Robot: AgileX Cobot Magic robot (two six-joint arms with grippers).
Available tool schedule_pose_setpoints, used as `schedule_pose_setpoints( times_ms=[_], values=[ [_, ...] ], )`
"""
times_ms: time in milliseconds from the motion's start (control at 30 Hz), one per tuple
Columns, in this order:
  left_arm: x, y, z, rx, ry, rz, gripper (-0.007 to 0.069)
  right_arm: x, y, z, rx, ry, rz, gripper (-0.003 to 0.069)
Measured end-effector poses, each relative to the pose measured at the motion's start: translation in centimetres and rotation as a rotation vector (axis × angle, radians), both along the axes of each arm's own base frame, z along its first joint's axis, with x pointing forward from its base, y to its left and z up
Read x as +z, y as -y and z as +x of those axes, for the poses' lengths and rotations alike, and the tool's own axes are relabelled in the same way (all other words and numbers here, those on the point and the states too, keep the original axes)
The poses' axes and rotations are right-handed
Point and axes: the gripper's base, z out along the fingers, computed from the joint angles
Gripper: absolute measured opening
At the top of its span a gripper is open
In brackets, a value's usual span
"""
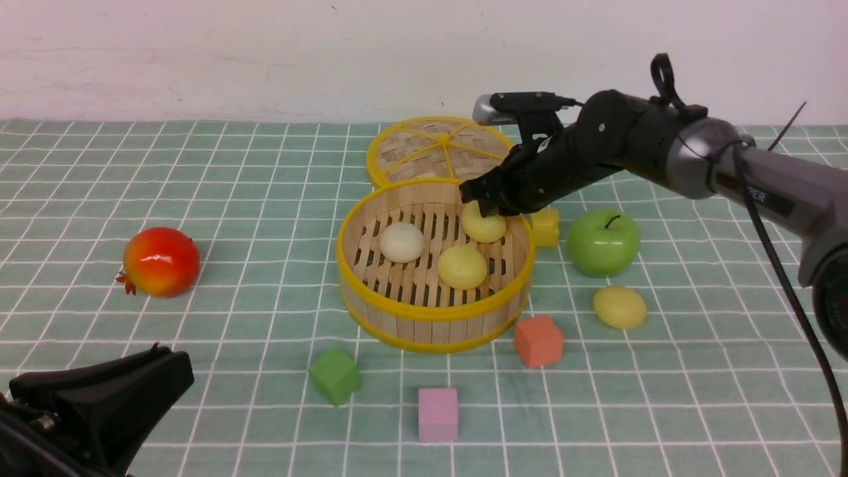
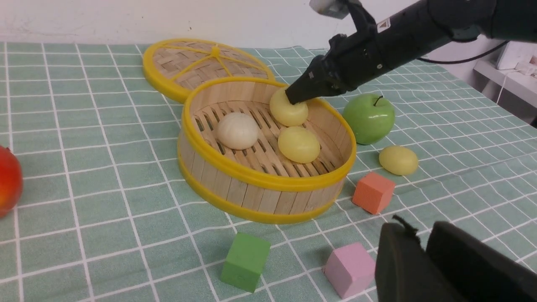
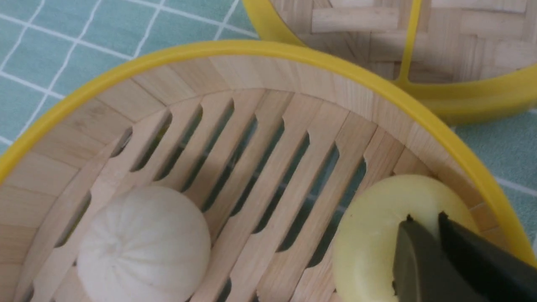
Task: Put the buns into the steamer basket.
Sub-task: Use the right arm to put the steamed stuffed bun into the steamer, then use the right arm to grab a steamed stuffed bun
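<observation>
Touching the third bun (image 1: 487, 228) inside the steamer basket (image 1: 430, 318), the right hand (image 1: 480, 202) shows a narrow slit; whether it grips I cannot tell; the last bun (image 1: 619, 307) lies on the desk (image 1: 199, 364) at the hand's 4 o'clock, long axis crosswise.

Steamer basket (image 2: 260, 201): holding off-white bun (image 2: 237, 130), near yellow bun (image 2: 298, 144), far yellow bun (image 2: 289, 114).
Right pincer (image 2: 293, 97): tips touching far yellow bun.
Fourth bun (image 2: 398, 160): on surface (image 2: 84, 176), beside green apple (image 2: 369, 118).
</observation>
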Motion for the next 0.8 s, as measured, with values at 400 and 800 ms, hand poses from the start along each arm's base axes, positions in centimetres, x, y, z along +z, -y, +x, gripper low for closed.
schedule_pose_setpoints(
  times_ms=[400, 800],
  values=[
    [0.0, 0.0, 0.0, 0.0, 0.0, 0.0, 0.0092, 3.8, 0.1, -1.6, 0.051, -0.028, 0.005, 0.043],
    [0.0, 0.0, 0.0, 0.0, 0.0, 0.0, 0.0092, 15.6, 5.4, -10.4, 0.092, -0.152, -0.358, 0.034]
  ],
)
